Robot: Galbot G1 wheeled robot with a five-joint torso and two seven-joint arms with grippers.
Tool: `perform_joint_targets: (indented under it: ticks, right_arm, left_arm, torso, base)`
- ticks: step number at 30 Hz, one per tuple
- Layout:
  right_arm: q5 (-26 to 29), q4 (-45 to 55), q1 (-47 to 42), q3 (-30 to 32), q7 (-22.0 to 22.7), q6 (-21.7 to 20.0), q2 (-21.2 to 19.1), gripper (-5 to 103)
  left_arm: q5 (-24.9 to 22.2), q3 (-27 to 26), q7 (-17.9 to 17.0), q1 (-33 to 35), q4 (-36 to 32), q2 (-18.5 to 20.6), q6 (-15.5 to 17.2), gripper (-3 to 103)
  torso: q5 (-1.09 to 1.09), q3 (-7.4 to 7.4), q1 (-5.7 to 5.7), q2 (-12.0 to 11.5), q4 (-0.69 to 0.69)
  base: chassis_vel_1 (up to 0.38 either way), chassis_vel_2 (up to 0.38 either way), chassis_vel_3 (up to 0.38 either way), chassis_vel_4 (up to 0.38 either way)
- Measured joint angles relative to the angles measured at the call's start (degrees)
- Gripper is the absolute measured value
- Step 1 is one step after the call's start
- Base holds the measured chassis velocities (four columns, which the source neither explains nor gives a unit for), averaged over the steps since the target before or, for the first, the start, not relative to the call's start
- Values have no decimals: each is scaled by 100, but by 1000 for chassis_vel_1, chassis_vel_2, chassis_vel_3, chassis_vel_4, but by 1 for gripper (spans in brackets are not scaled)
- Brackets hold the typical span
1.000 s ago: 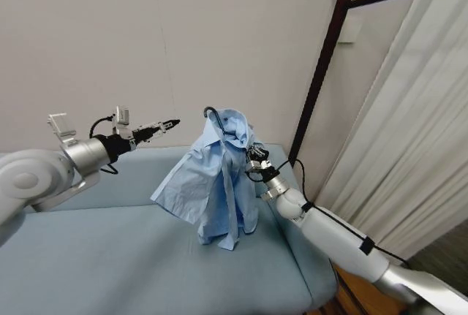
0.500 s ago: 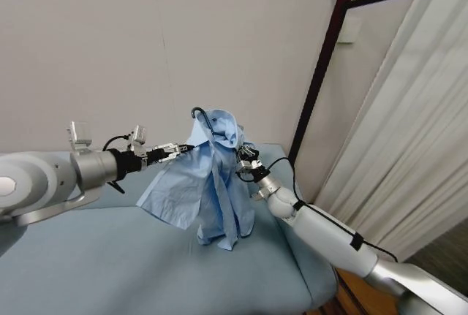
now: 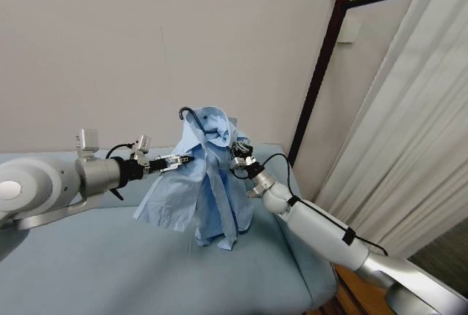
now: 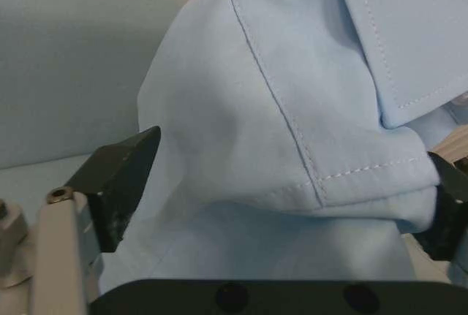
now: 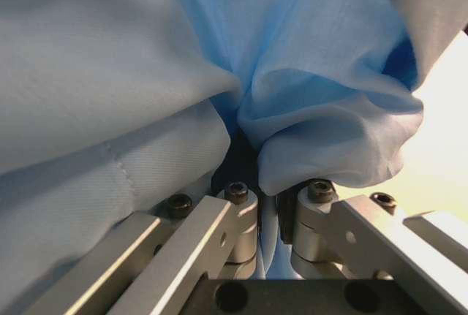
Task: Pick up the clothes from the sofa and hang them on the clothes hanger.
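- Holding the light blue cotton shirt [image 3: 208, 183] up over the pale blue-grey fabric sofa [image 3: 110, 271], the right gripper [image 3: 240, 156] had its metal fingers [image 5: 235, 216] pinched tight on a fold of cloth just below the collar.
- Left gripper [image 3: 184, 159] was at the shirt's shoulder. Its black fingers [image 4: 121, 176] stood wide apart, straddling the shoulder seam without clamping it.
- Shirt position: lifted by the collar and hanging in folds. The hem reached down to the sofa seat; whether it touched could not be told.
- A thin black wire hook [image 3: 184, 112] rose out of the collar, so the garment appeared to sit on a hanger already.
- Progress (judged): pick-up largely done. Left to do: carry the shirt to the dark brown metal clothes rack [image 3: 319, 74], well apart on the robot's right, and set the hook on its bar.
- Counts: shirts 1; hooks 1; racks 1; sofas 1; grippers 2.
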Motion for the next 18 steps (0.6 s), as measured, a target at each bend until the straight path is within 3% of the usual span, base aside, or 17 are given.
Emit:
perform_joint_targets:
  ticks: [3, 6, 11, 13, 14, 18]
  right_arm:
    - [3, 23, 20, -12, -10, 15, -14, 5]
    - [21, 37, 34, -15, -13, 26, -21, 5]
    - [37, 47, 39, -16, -13, 37, -11, 5]
    - [56, 58, 40, -19, -11, 48, -3, 5]
    - [67, 68, 40, -20, -8, 54, 4, 3]
    - [118, 72, 35, -36, -1, 60, 5, 2]
  left_arm:
    - [0, 17, 24, 5, 14, -27, 3, 79]
    - [2, 39, 63, 6, 42, -78, 4, 62]
    - [9, 51, 148, 0, 81, -110, 4, 52]
    - [13, 61, 192, -13, 105, -130, 3, 41]
    - [16, 68, 201, -19, 122, -141, 3, 41]
    - [23, 77, 223, -26, 147, -173, -1, 24]
  torso:
    - [0, 0, 0, 0, -1]
    - [0, 0, 0, 0, -2]
    - [0, 0, 0, 0, -1]
    - [0, 0, 0, 0, -1]
    - [0, 0, 0, 0, -1]
    - [0, 0, 0, 0, -1]
  base:
    - [0, 0, 0, 0]
    - [0, 0, 0, 0]
    - [0, 0, 0, 0]
    - [0, 0, 0, 0]
    - [0, 0, 0, 0]
    - [0, 0, 0, 0]
